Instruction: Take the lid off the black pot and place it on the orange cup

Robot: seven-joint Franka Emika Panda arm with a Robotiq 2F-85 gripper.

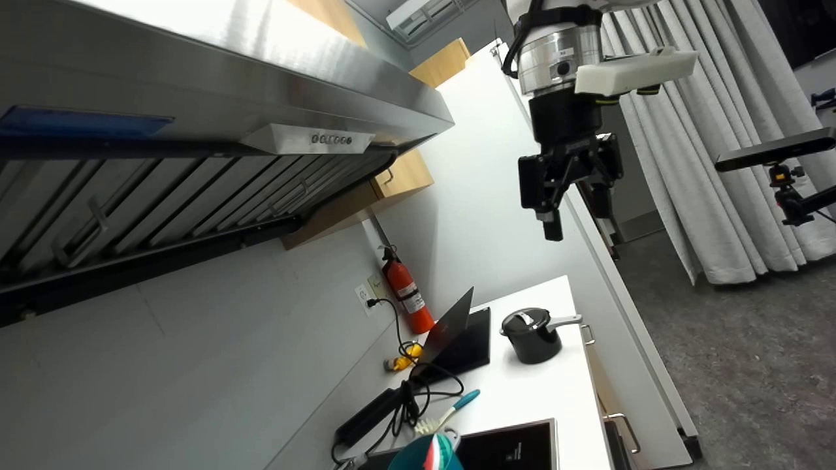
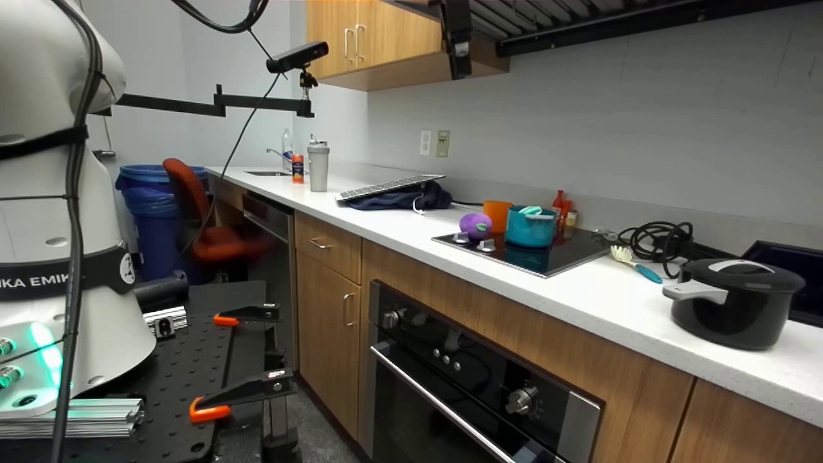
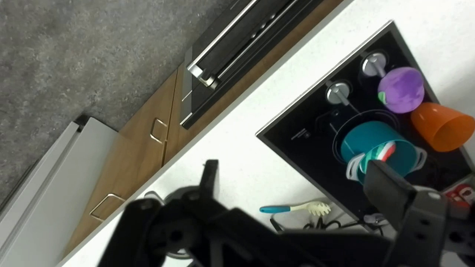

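Note:
The dark lid [image 1: 528,318] sits on the black pot [image 1: 537,346] on the white counter. In an exterior view the lid [image 2: 739,273] and the pot [image 2: 733,320] stand at the right, with a grey handle. In the wrist view the pot is mostly hidden behind my left finger. The orange cup [image 3: 441,126] lies in view at the right of the wrist view, beside a teal pot; it also shows in an exterior view [image 2: 498,213], partly behind a purple ball. My gripper [image 1: 577,219] is open and empty, high above the counter; it also shows in the wrist view [image 3: 293,165].
The teal pot [image 3: 371,137] and purple ball [image 3: 402,90] are on the black cooktop [image 3: 308,148]. A pasta server [image 3: 289,208] and black cables [image 1: 428,375] lie nearby. A laptop-like device [image 1: 473,336] stands by the wall. The range hood [image 1: 215,104] hangs above.

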